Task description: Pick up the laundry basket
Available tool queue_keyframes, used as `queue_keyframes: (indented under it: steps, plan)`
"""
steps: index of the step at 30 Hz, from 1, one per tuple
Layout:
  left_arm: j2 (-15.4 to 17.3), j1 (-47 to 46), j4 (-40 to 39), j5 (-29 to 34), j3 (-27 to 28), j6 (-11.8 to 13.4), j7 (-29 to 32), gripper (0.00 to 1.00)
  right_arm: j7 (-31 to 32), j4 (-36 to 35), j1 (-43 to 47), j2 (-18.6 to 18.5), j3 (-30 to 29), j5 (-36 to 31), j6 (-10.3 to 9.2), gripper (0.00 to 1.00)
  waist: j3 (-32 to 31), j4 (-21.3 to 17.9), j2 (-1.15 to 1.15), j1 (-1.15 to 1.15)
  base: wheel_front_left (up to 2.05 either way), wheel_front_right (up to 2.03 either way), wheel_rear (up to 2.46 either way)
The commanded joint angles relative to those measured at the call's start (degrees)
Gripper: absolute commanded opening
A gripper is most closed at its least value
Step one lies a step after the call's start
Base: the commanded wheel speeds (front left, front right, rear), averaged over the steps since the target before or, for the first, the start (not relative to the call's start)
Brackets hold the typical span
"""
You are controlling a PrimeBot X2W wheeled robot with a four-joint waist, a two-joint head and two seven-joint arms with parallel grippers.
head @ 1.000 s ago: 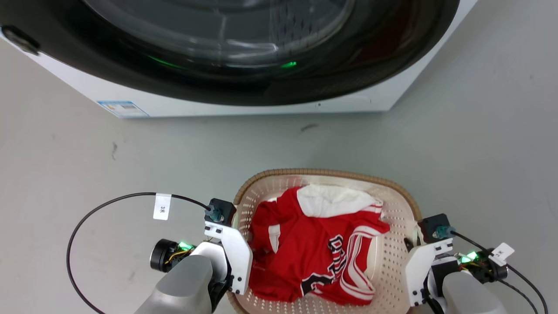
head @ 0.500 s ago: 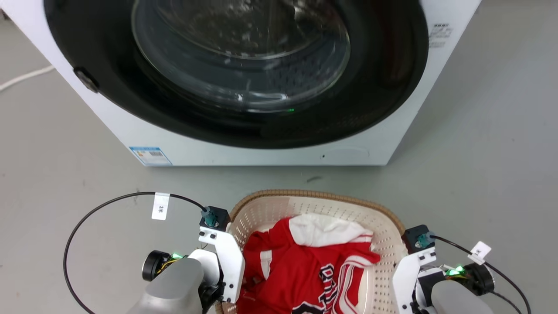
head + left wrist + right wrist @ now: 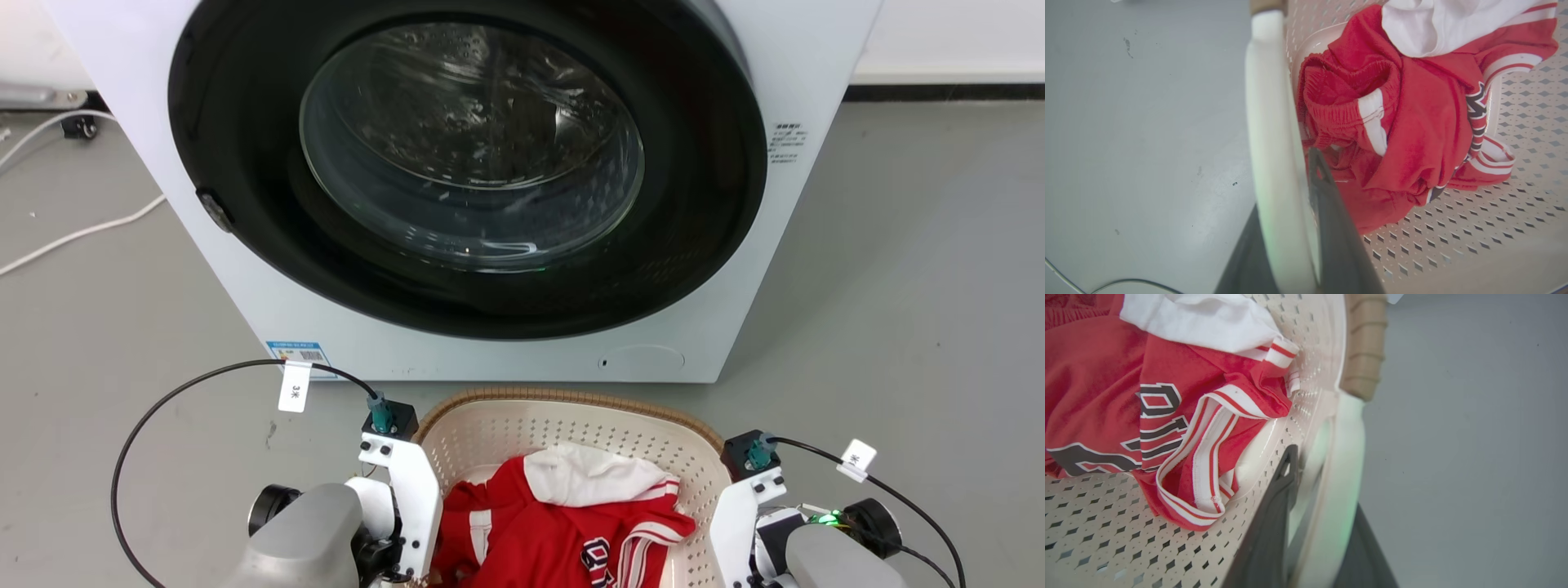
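Left wrist view: left gripper (image 3: 1286, 183) pinches left handle (image 3: 1265, 102).
Right gripper (image 3: 1325, 482): pinches right handle (image 3: 1345, 433).
Laundry basket (image 3: 1453, 245): we guess light, stiff.

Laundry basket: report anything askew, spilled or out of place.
Nothing stands out. The red jersey and white garment lie inside the laundry basket, with nothing hanging over its rim. The left gripper and right gripper clamp it on opposite sides.

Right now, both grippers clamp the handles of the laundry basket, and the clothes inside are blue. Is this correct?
Only the colour is wrong: the clothes in the laundry basket are red and white, as the left wrist view shows.
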Motion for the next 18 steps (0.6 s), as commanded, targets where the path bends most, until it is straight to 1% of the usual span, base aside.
queue_keyframes:
  steps: [1, 6, 15, 18]
  plan:
    - [-1.2, -1.7, -1.6, -0.6, -0.5, -0.7, 0.2, 0.00, 0.7, -0.6, -0.5, 1.3, 1.7, 0.3, 0.79, 0.00, -0.9, 0.0, 0.00, 0.01, 0.00, 0.00, 0.00]
    - [-0.1, -1.0, -1.9, -3.4, -2.2, -0.7, 4.2, 0.00, 3.0, -0.4, -1.0, 1.3, 5.3, 3.6, 0.80, 0.00, -2.8, -0.1, 0.00, 0.01, 0.00, 0.00, 0.00]
    - [1.3, -2.1, -2.5, -7.5, -4.5, -0.7, 8.8, 0.00, 7.8, -1.9, -2.9, -0.1, 11.5, 9.2, 0.80, 0.00, -4.6, -0.3, 0.00, 0.01, 0.00, 0.00, 0.00]
    - [1.6, -2.4, -2.5, -8.4, -5.3, -0.7, 9.4, 0.00, 8.9, -2.4, -3.6, -0.6, 13.7, 11.1, 0.80, 0.00, -5.0, -0.2, 0.00, 0.01, 0.00, 0.00, 0.00]
